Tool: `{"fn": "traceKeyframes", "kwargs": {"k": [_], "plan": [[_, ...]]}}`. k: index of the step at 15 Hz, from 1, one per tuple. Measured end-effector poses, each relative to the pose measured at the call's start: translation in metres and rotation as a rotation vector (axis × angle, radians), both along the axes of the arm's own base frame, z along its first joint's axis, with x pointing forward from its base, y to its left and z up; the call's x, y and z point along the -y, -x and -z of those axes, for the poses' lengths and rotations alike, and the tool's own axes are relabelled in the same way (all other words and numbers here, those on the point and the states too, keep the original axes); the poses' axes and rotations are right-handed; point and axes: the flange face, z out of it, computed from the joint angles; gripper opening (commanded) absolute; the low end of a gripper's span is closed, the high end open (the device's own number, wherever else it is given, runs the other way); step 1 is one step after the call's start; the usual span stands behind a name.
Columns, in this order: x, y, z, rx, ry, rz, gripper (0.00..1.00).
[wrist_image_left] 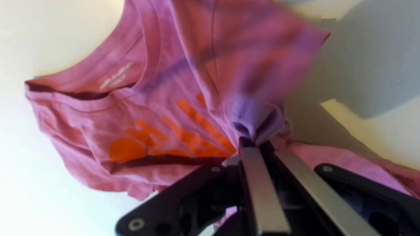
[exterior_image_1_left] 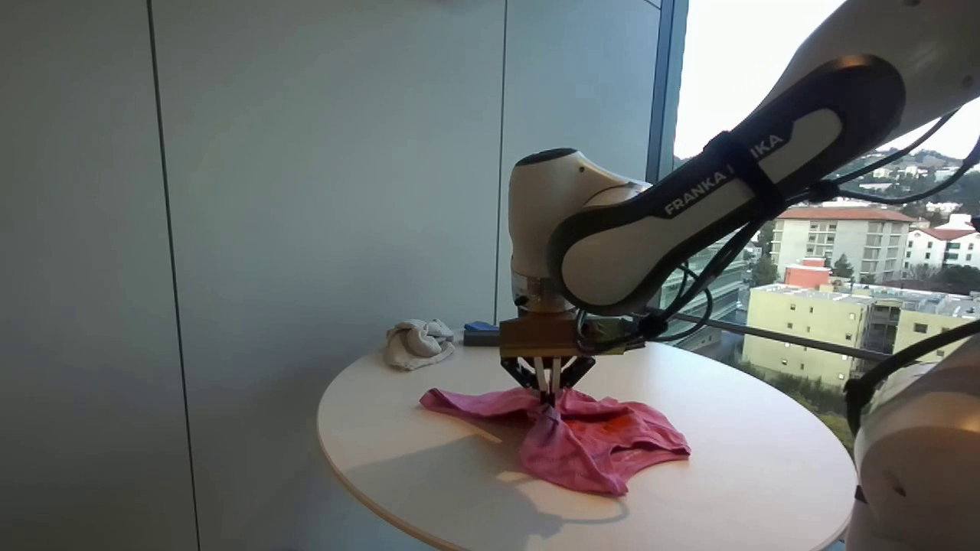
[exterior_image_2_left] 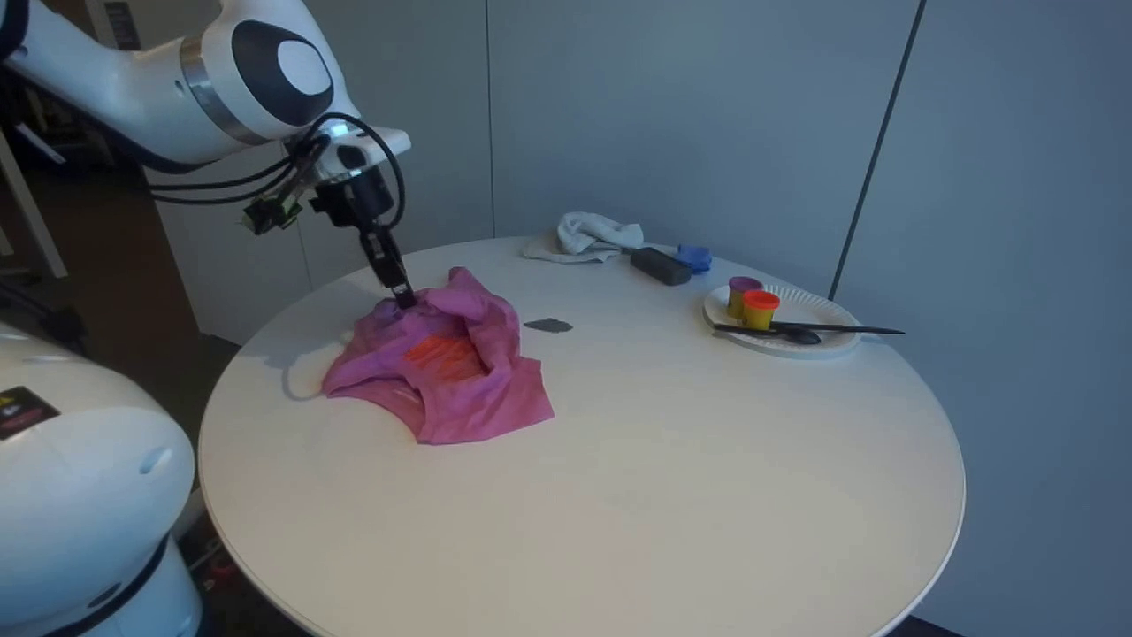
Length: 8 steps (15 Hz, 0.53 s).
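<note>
Your pincer (wrist_image_left: 257, 144) is clamped on a bunched fold of the orange-printed pink shirt (exterior_image_1_left: 570, 451), which lies rumpled on the round table (exterior_image_2_left: 672, 495) right beneath it. You also have a pale cloth (exterior_image_2_left: 597, 234) and a plate (exterior_image_2_left: 814, 305) with two small tubs (exterior_image_2_left: 761, 312) there

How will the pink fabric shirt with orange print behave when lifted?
The pink shirt looks floppy, given its loose folds. Its edges will probably droop, since the black-and-silver pincer pinches just one small bunch.
</note>
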Motion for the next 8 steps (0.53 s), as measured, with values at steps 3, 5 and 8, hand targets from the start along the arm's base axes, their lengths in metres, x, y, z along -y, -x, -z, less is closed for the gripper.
{"fn": "traceKeyframes", "kwargs": {"k": [3,5,8], "plan": [[0.009,-0.006,-0.017,0.018,0.127,-0.046,0.22],[0.014,-0.012,-0.026,0.037,0.165,-0.076,0.41],[0.019,-0.019,-0.035,0.066,0.16,-0.102,0.64]]}}
